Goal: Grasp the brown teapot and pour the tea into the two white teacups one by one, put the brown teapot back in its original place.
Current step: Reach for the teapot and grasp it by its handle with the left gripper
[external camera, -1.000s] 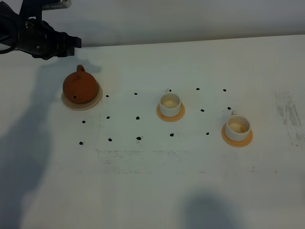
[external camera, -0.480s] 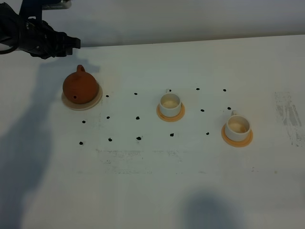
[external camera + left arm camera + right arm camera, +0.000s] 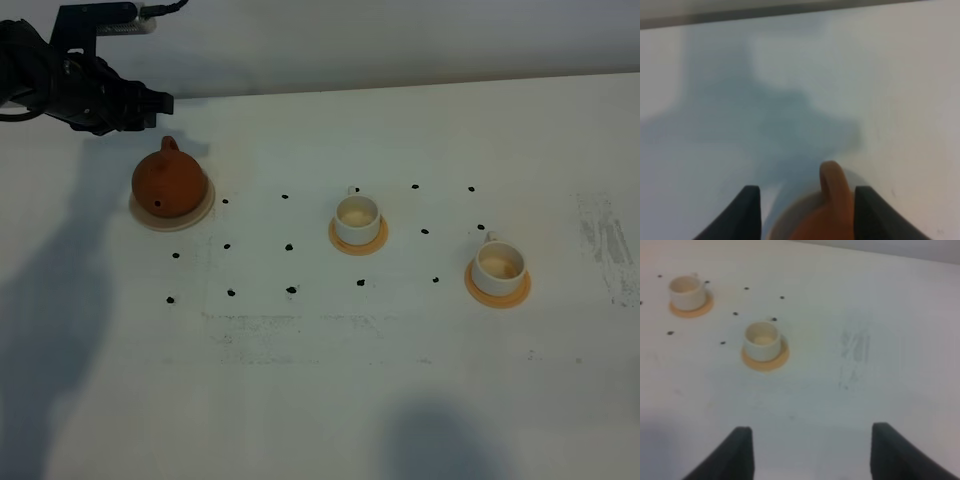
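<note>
Orange-brown clay teapot (image 3: 168, 183) sits on cream round coaster (image 3: 203, 213), upper left of frame | left gripper (image 3: 158, 101) open over its handle, gripping nothing | right gripper (image 3: 815, 455) open, empty | white teacups (image 3: 357, 217) at centre and right apparently await tea: grasp, both pours, return all remain.

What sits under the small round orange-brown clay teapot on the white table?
A flat round cream-beige coaster disc lies under the orange-brown clay teapot. Only the disc's rim shows around the pot's base. Its middle is covered, so its surface there cannot be seen.
</note>
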